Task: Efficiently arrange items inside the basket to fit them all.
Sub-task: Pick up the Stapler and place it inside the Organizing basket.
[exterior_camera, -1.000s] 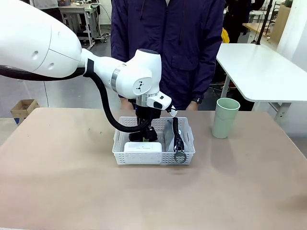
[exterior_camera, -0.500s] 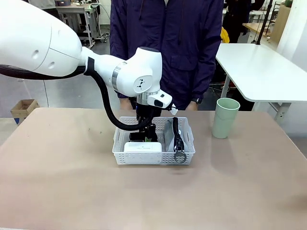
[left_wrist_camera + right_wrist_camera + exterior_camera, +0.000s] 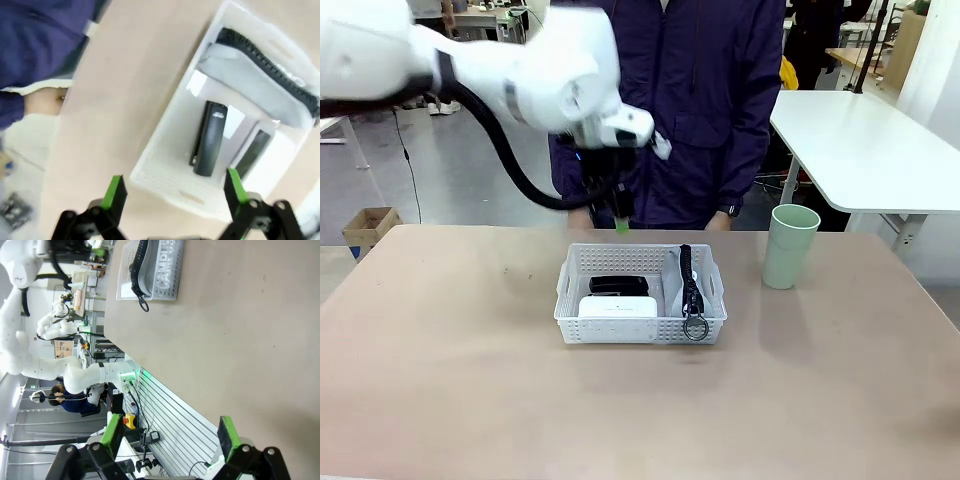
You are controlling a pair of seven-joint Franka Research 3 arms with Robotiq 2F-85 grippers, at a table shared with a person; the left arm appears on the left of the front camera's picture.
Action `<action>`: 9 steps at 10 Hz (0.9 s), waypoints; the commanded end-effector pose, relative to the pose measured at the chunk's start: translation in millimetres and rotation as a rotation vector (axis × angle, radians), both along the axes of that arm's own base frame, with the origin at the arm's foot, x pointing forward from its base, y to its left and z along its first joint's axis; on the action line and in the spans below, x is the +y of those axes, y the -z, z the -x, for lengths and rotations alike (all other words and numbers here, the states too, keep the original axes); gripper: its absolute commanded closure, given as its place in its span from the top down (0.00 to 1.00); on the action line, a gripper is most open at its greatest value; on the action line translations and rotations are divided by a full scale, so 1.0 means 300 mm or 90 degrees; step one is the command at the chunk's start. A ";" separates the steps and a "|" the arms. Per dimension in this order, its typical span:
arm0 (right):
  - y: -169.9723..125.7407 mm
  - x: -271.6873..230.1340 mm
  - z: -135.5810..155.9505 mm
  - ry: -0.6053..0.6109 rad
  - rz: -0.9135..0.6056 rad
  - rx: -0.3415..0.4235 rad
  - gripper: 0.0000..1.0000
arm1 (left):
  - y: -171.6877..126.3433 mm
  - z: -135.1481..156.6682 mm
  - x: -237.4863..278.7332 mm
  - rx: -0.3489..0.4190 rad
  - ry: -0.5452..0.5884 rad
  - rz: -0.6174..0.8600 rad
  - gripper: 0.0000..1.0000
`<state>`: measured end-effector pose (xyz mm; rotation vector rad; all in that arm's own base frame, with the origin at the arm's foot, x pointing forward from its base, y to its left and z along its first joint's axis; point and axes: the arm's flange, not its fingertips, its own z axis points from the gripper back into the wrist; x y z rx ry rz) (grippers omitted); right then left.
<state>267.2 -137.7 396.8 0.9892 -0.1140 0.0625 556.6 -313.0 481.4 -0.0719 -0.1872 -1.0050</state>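
The white lattice basket [image 3: 642, 322] sits mid-table. Inside lie the black stapler [image 3: 618, 285], the white box [image 3: 617, 307] in front of it, and the grey pouch [image 3: 673, 283] on edge at the right, its black strap and ring [image 3: 695, 326] hanging over the front rim. The pale green cup [image 3: 789, 246] stands on the table to the basket's right. My left gripper [image 3: 620, 218] hangs high above the basket's far side; the left wrist view shows this gripper [image 3: 175, 190] open and empty over the stapler [image 3: 209, 139], pouch [image 3: 252, 82] and basket [image 3: 165, 186]. My right gripper [image 3: 170, 434] is open, far from the basket [image 3: 167, 287].
A person in a dark blue jacket [image 3: 700, 100] stands at the table's far edge, hands low behind the basket. A white side table [image 3: 860, 150] stands at the back right. Bare tabletop [image 3: 470, 380] lies left of and in front of the basket.
My left gripper has lifted up out of the basket and drifted slightly left. The stapler stays behind in the basket behind the white box.
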 end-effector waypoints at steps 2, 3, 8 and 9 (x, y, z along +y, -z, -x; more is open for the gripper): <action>-0.009 -0.005 0.008 -0.003 0.001 0.000 1.00 | -0.177 0.086 0.388 0.031 -0.107 0.124 1.00; -0.009 -0.005 0.008 -0.003 0.001 0.000 1.00 | -0.206 0.110 0.555 0.043 -0.173 0.175 1.00; -0.009 -0.005 0.008 -0.003 0.001 0.000 1.00 | 0.158 0.336 1.386 0.234 -0.462 0.563 1.00; -0.009 -0.005 0.008 -0.003 0.001 0.000 1.00 | 0.248 0.378 1.483 0.238 -0.478 0.660 1.00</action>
